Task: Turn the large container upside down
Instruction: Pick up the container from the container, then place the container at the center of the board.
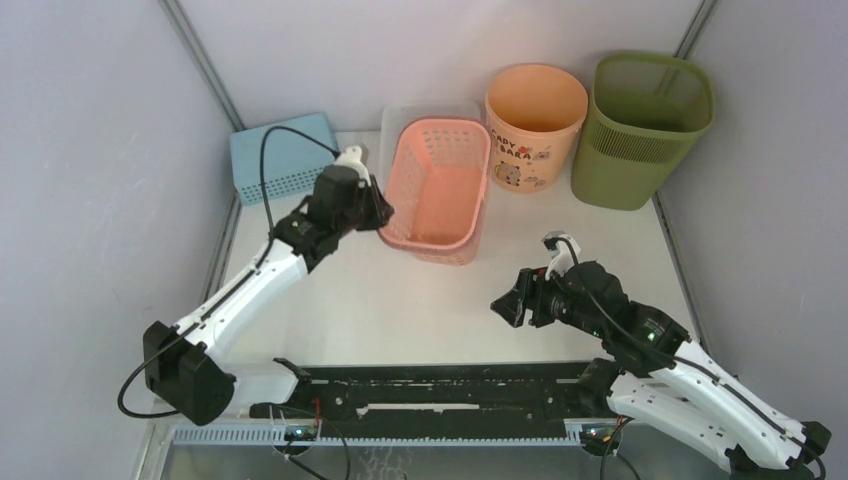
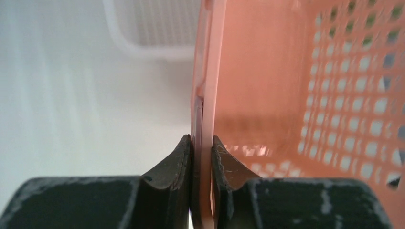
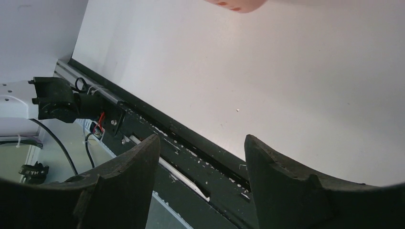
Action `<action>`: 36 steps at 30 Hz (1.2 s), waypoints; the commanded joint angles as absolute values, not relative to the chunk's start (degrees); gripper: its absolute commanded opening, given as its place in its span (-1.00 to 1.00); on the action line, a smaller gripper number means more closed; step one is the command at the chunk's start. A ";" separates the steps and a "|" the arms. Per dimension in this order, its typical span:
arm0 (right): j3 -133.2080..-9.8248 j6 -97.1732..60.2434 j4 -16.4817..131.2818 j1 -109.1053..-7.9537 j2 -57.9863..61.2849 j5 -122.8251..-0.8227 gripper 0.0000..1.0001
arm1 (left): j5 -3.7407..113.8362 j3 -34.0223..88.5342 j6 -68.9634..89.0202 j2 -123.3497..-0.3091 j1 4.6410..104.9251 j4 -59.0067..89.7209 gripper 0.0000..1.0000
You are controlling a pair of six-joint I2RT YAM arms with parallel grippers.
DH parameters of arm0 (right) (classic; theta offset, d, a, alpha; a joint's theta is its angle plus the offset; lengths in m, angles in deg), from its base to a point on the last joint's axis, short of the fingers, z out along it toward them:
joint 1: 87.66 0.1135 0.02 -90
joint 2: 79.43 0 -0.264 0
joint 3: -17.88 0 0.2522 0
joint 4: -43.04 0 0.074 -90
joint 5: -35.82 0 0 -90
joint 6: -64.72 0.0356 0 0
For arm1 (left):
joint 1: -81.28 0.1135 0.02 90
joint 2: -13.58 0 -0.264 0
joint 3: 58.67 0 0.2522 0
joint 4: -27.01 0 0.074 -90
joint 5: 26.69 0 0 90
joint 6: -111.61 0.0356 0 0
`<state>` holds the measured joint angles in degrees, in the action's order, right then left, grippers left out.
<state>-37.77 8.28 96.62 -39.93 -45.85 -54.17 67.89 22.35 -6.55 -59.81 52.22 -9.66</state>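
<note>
Peach bucket (image 1: 535,125) reads "CAPY BARA", beside upright large container (image 1: 645,135).

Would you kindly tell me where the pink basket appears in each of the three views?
Top external: basket upper centre, left rim pinched by the left gripper.
Left wrist: basket fills the right half, rim rising from between the jaws.
Right wrist: only a pink corner, probably the basket, at the top edge.
Shared landmark: the white table, in all three.
</note>
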 commanded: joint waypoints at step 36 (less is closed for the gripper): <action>-38.93 8.36 97.75 -39.54 -46.58 -52.44 0.46 | 82.05 -4.04 -19.96 -30.82 35.49 -18.34 -1.00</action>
